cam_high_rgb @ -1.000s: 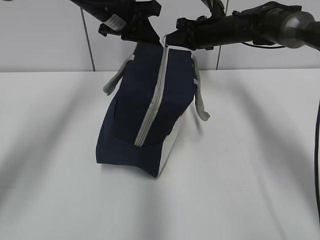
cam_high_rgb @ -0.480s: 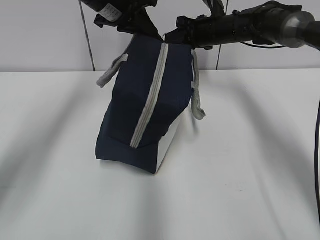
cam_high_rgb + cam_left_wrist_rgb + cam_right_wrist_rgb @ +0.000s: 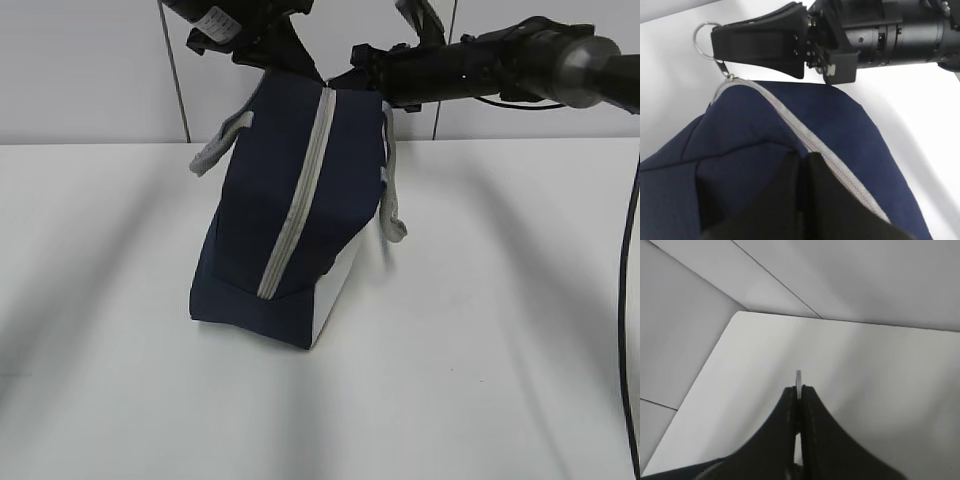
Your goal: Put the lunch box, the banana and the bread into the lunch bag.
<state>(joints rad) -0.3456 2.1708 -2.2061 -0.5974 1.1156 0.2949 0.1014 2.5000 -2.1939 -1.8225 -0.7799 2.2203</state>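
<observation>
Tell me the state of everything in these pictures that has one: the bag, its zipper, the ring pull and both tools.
lunch bag: tilted on the table, closed, contents hidden
zipper: fully zipped
ring pull: pinched by the right tool
right tool: shut on the ring pull
left tool: shut on the lunch bag fabric
strap handles: hanging loose

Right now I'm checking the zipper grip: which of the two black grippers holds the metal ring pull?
The right gripper, pinching the ring pull; the left gripper clamps the navy fabric lunch bag.

Both arms are matte black and tubular — the left arm (image 3: pixel 215 18) bears a small white label — with a thin black cable (image 3: pixel 628 290).
</observation>
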